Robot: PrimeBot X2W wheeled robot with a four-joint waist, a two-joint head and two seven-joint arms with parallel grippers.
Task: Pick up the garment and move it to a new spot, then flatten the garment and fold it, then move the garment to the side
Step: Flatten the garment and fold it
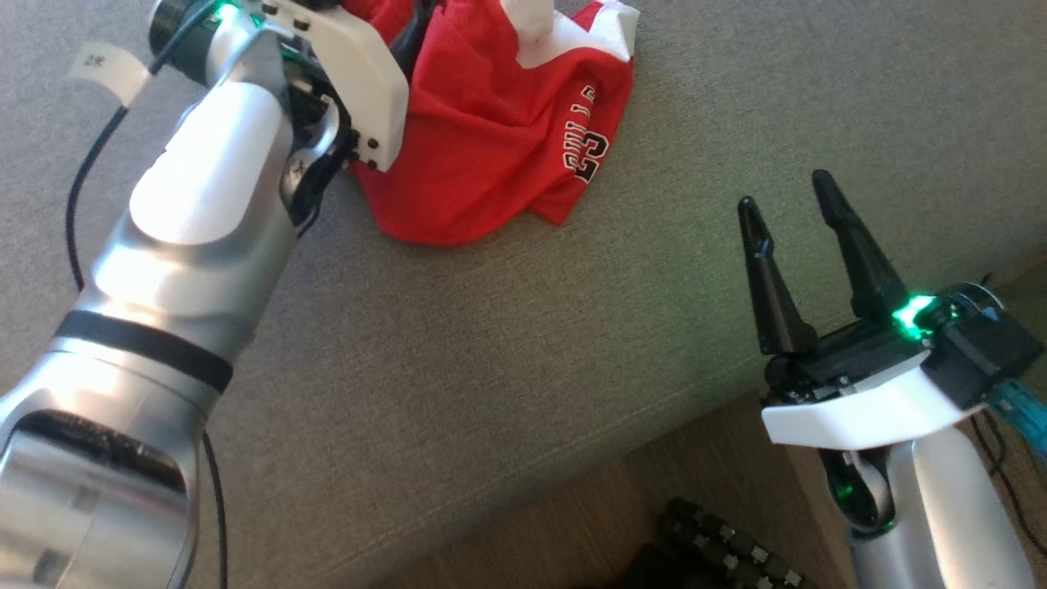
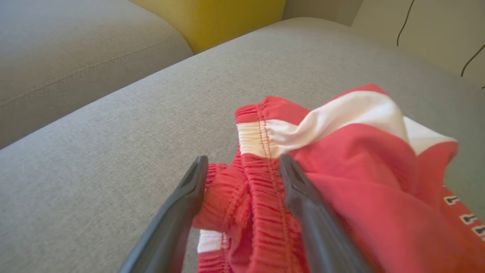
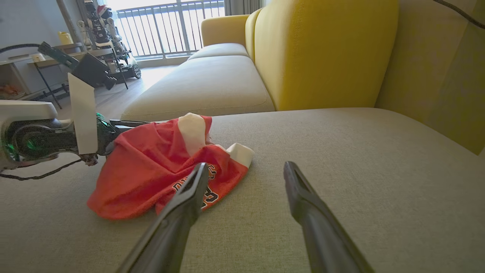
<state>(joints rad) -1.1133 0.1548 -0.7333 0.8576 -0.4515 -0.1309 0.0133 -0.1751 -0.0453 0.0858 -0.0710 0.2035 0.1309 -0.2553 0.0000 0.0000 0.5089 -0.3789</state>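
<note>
Lying crumpled on grey sofa cushion [image 1: 523,368], red garment [image 1: 491,139], yellow backrest [image 3: 326,53] behind.

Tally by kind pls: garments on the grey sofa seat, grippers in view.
red garment: 1
grippers: 2 (left gripper, right gripper, fingers apart on both)
total: 3

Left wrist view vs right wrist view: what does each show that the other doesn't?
Left wrist, not right: ribbed waistband of the garment, close up between the open left jaws. Right wrist, not left: balcony railing, wooden floor, the open right jaws apart from the garment. Both: the red-and-white garment, grey sofa seat, yellow backrest.
</note>
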